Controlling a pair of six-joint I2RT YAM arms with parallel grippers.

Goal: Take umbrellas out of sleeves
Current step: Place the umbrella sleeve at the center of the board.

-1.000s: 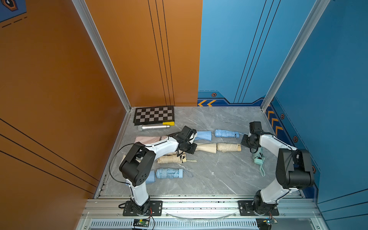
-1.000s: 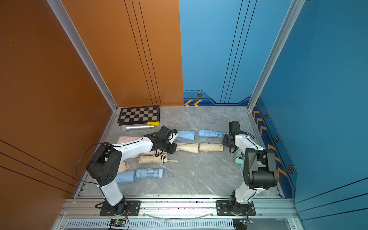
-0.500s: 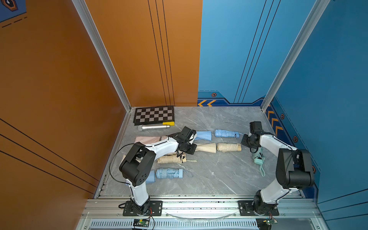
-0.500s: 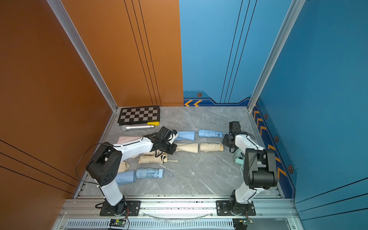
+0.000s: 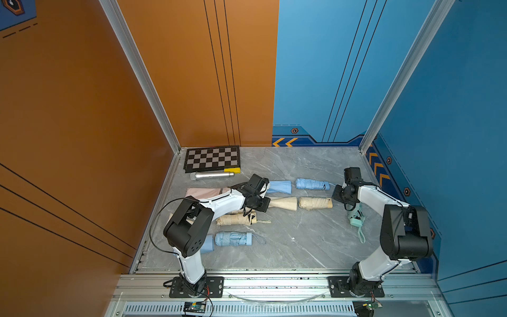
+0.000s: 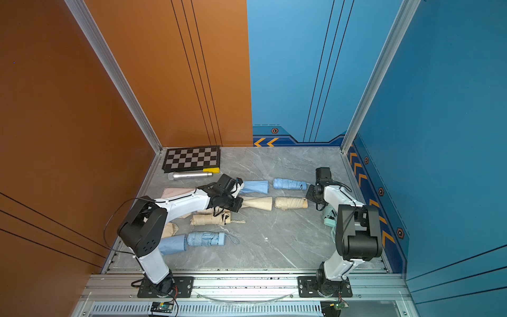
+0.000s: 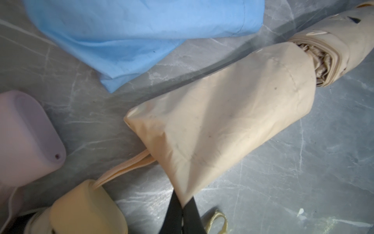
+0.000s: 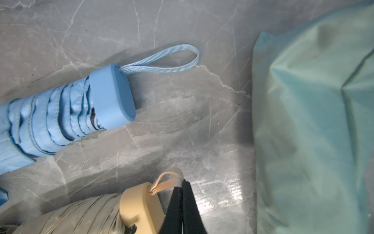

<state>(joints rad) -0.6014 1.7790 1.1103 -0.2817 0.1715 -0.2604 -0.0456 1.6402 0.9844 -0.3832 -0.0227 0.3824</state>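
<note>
Currently: cream pair, mid-extraction, centre of frame in both top views. My left gripper [image 7: 182,204] is clamped on the closed end of the cream sleeve [image 7: 232,125]. My right gripper [image 8: 181,190] pinches the wrist cord [image 8: 166,182] of the cream umbrella [image 5: 315,203], whose tip sits at the sleeve mouth. Next, I judge: draw my arms apart along the tabletop [image 5: 301,241] until it clears.

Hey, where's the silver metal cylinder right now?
In both top views the silver metal cylinder lies far back on the left side, just in front of the black-and-grey checkerboard, one end beside a small yellow block.
</note>
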